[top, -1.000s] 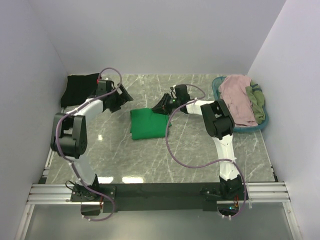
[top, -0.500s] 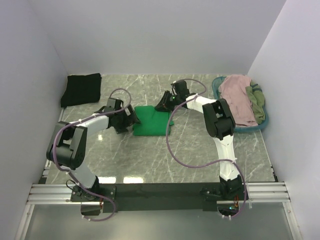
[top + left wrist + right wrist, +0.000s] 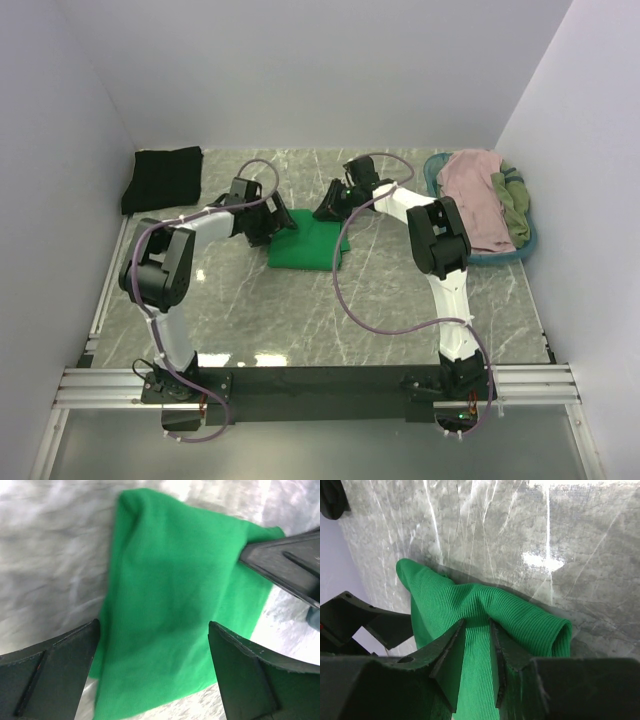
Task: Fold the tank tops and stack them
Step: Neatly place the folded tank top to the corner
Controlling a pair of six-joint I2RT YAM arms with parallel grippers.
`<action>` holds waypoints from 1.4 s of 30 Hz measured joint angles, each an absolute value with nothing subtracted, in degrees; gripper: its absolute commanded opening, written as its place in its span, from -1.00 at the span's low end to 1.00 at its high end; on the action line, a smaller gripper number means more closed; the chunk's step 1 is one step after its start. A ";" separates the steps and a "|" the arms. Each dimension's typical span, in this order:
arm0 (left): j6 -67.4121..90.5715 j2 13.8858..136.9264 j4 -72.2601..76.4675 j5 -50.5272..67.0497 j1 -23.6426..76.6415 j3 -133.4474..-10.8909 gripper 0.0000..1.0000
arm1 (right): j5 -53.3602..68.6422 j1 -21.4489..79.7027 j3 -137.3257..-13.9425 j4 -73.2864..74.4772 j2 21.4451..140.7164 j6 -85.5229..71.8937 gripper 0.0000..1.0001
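The green top (image 3: 308, 245) lies folded on the worktop (image 3: 400, 300), well left of the basket (image 3: 500, 258). The right jaws pinch its corner nearest the basket; the left jaws stand wide open over the side away from it. Best sink those low, bite all layers, then lift level together

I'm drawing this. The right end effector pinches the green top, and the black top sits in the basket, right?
No. The top view shows the black top at the far left corner of the table, not in the basket. The right end effector does pinch the green top.
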State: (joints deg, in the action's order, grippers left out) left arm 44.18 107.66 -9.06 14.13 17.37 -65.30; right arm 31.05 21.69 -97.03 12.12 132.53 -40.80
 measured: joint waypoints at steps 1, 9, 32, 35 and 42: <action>43.99 108.12 -8.62 14.46 17.74 -65.67 0.99 | 30.98 21.69 -97.27 12.47 132.57 -40.69 -0.32; 43.13 110.87 -5.85 17.28 20.34 -67.79 0.88 | 30.94 21.54 -98.24 13.63 133.08 -40.14 -0.32; 40.93 120.51 -23.53 4.27 23.46 -86.26 -0.99 | 30.44 20.93 -99.44 13.65 130.10 -42.09 0.18; 37.50 124.57 -28.01 -4.69 22.98 -94.52 -0.99 | 28.12 20.21 -98.19 13.96 123.70 -42.37 0.18; 28.32 132.33 -35.09 -24.21 16.86 -109.49 -0.99 | 23.18 18.70 -86.15 10.31 97.69 -41.45 0.18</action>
